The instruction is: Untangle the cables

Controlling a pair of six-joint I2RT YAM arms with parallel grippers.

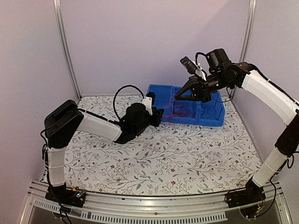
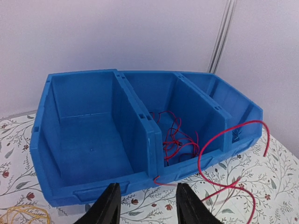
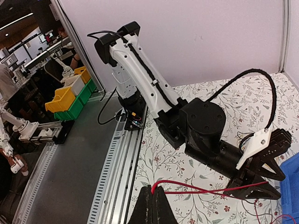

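The blue bin (image 2: 84, 98) has three parts. A small heap of red cables (image 2: 175, 137) lies in the middle part. A red loop (image 2: 233, 126) comes out over the front wall and down onto the flowery table (image 1: 187, 154). A yellow cable (image 2: 23, 215) lies on the table near the bin's front left corner.

The left gripper (image 2: 147, 189) sits low, just in front of the bin. Its fingers are partly open and hold nothing. The right gripper (image 3: 152, 190) is up over the table in front of the bin, with its fingers pressed together on a red cable (image 3: 205, 190). That cable runs slack from the tips toward the left gripper.
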